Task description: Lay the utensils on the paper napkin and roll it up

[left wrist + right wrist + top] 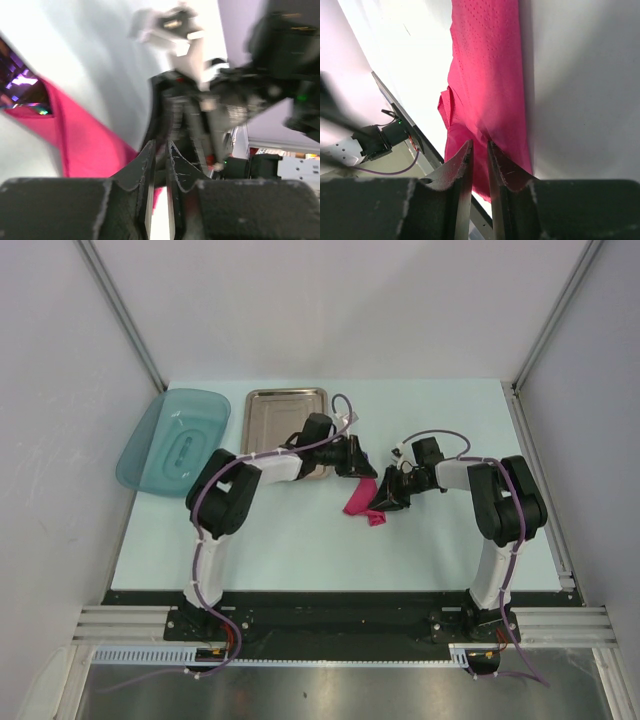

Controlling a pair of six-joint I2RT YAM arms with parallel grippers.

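Note:
The magenta paper napkin [362,500] lies bunched and partly folded on the table between my two grippers. My right gripper [384,497] is at its right side. In the right wrist view its jaws [479,142] are shut on a fold of the napkin [487,80]. My left gripper [362,471] is at the napkin's upper end. Its jaws [161,145] are almost together, with only a thin slit, and the napkin [80,140] runs along the outside of its left finger. A purple and teal glint [20,80] shows inside the napkin's open fold. The utensils are otherwise hidden.
A steel tray [285,405] sits at the back, just behind the left arm's wrist. A teal translucent dish [172,440] overhangs the table's left edge. The two grippers are very close together, nearly nose to nose over the napkin.

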